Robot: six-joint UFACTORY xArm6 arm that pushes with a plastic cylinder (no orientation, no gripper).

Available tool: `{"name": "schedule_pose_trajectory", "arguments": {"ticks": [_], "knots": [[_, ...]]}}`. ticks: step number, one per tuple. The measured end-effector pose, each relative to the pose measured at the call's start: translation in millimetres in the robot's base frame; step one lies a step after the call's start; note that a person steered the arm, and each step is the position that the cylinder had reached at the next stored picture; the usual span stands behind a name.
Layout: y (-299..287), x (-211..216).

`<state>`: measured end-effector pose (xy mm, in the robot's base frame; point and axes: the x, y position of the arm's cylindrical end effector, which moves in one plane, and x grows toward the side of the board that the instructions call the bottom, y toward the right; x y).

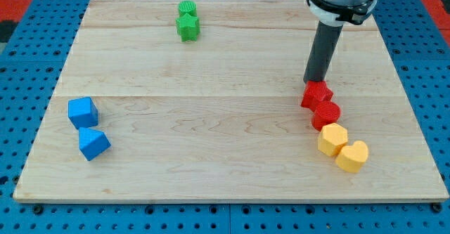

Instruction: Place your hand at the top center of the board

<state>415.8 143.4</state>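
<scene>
The board (232, 143) is carrying eight blocks. My tip (314, 81), holding nothing, is touching the nearer of two red blocks (316, 94); beyond lie two yellow blocks (332, 139). Two green blocks (188, 27) and two blue blocks (83, 112) are sitting far to its left.

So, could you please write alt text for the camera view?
My tip touches the red star block at the board's right, above a red cylinder and two yellow blocks. Two green blocks sit top centre, two blue blocks left.

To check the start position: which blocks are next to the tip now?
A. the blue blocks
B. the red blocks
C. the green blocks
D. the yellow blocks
B: my tip stands right at the upper red block, at the view's right; the other pairs lie apart from it.
</scene>
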Motion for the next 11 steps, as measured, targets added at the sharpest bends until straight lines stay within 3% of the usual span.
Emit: {"name": "schedule_pose_trajectory", "arguments": {"ticks": [2, 5, 7, 8, 9, 11], "knots": [[19.3, 43.2], [20.8, -68.2], [18.8, -177.8], [-19.2, -223.0], [-24.8, -224.3], [-97.8, -221.5]]}}
